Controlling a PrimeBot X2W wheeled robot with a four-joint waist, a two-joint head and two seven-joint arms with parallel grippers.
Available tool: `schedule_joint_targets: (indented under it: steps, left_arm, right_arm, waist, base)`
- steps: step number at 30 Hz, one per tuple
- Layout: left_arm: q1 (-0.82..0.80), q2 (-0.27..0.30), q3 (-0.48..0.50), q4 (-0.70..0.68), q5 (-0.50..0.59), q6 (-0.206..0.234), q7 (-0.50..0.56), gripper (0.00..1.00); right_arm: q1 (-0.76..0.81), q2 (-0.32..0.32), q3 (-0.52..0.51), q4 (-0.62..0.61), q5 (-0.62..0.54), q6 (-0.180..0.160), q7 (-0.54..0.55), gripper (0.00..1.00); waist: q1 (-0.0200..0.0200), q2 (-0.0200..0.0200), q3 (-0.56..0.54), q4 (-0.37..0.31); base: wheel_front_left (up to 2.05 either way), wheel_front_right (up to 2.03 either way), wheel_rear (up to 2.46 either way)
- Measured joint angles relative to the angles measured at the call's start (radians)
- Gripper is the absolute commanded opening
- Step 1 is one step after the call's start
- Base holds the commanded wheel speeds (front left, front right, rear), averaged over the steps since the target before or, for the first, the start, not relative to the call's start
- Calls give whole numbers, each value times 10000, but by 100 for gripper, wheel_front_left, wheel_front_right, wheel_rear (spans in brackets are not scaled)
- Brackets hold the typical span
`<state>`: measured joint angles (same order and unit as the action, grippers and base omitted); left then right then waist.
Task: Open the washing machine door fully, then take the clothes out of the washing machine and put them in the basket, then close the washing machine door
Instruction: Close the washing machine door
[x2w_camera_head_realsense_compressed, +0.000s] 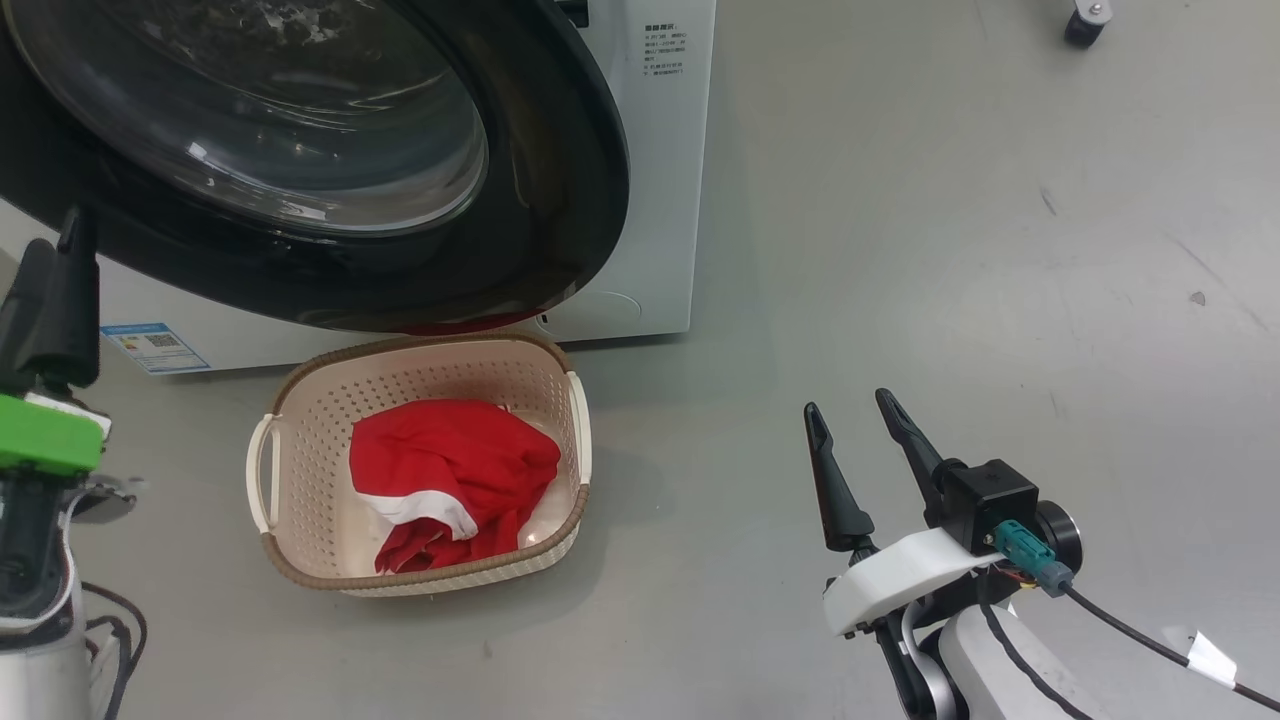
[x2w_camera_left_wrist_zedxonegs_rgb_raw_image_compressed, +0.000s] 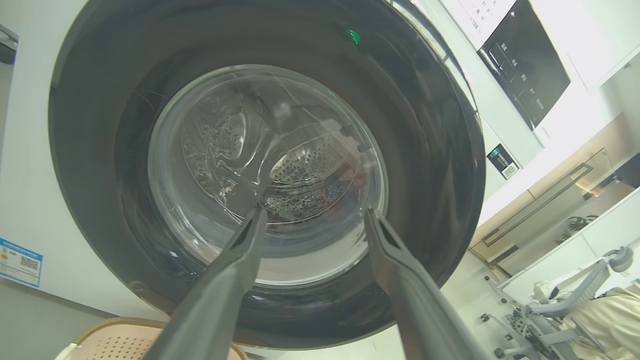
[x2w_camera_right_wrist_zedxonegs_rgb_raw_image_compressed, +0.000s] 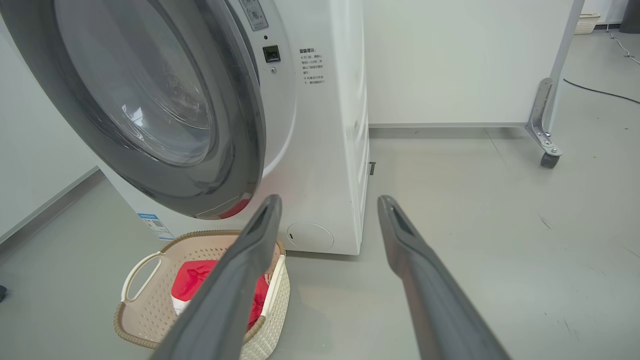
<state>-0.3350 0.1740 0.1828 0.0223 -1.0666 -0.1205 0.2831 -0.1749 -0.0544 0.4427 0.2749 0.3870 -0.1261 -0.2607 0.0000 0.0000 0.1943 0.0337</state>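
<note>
The clothes (x2w_camera_head_realsense_compressed: 450, 470) lie bunched in the basket (x2w_camera_head_realsense_compressed: 320, 400), which stands on the floor at 6 o'clock of the washing machine door (x2w_camera_head_realsense_compressed: 560, 200), probably so a garment pulled from the drum drops straight in. Only the closing appears left. The door looks swung almost against the washing machine (x2w_camera_head_realsense_compressed: 660, 200), though the latch socket showing at its 3 o'clock edge suggests it is not latched. The left gripper (x2w_camera_left_wrist_zedxonegs_rgb_raw_image_compressed: 315, 211), fingers spread and empty, points at the glass bowl, apparently to push. The right gripper (x2w_camera_head_realsense_compressed: 848, 403), also spread and empty, hangs at 3 o'clock of the basket, out of the door's way.
</note>
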Motion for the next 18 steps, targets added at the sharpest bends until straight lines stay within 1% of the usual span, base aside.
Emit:
schedule_joint_targets:
  steps: [4, 7, 8, 9, 15, 18]
  left_arm:
    - [638, 548, -756, -81, 909, -2, -1035, 100]
    - [1163, 849, -1292, 8, 1582, -2, -1879, 100]
    - [1163, 849, -1292, 8, 1582, -2, -1879, 100]
    - [1503, 986, -1593, 180, 1969, -4, -2449, 100]
    - [2366, 1275, -2207, 976, 2899, -6, -4044, 100]
    - [2721, 1342, -2416, 1356, 3041, -6, -4665, 100]
  right_arm:
    - [3, 2, 4, 35, 0, 0, 0, 100]
    - [9, 0, -13, 59, 0, 0, 0, 100]
    - [9, 0, -13, 59, 0, 0, 0, 100]
    - [18, -2, -50, 73, 0, 0, 0, 100]
    - [182, 0, -100, 111, 4, 0, 0, 100]
    - [219, 2, -107, 121, 17, 0, 0, 100]
  waist:
    - [0, 0, -128, 18]
    - [0, 0, -226, 26]
    - [0, 0, -226, 26]
    - [0, 0, -291, 37]
    - [0, 0, -499, 78]
    - [0, 0, -591, 94]
  base:
    - [0, 0, 0]
    - [0, 0, 0]
    - [0, 0, 0]
    - [0, 0, 0]
    - [0, 0, 0]
    - [0, 0, 0]
